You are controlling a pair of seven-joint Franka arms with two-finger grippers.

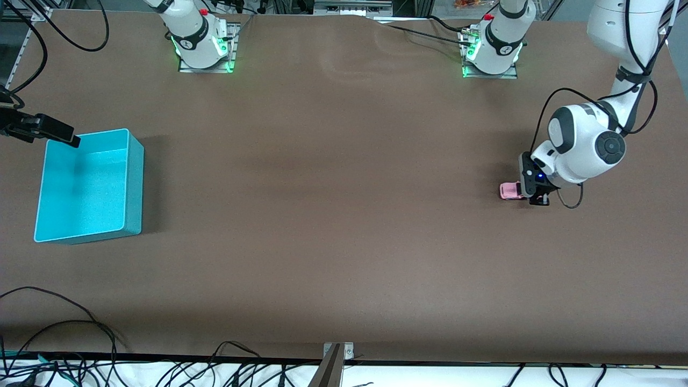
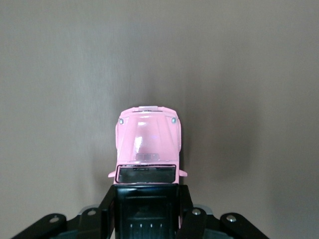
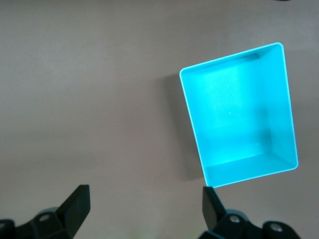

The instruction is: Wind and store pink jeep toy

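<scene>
The brown table [image 1: 333, 226] fills the front view, with both arm bases standing along its edge farthest from the front camera. On it, toward the right arm's end, sits the turquoise bin [image 1: 88, 185], an open rectangular tub with nothing visible inside; the right wrist view looks straight down into it [image 3: 239, 124].

The right gripper [image 1: 69, 140] hangs over the bin's rim farthest from the front camera. Its fingers [image 3: 77, 201] are spread wide apart, with nothing between them and nothing touched.

The left gripper [image 1: 537, 196] is low at the table toward the left arm's end, well apart from the bin. Its two black fingers [image 2: 192, 219] are pressed in against the sides of the pink jeep toy [image 1: 510, 191], pinching the black-roofed cabin from both flanks.

The pink jeep toy [image 2: 148, 142] appears to rest on the table surface, its pink hood and windscreen sticking out past the fingertips, pointing toward the right arm's end of the table.
</scene>
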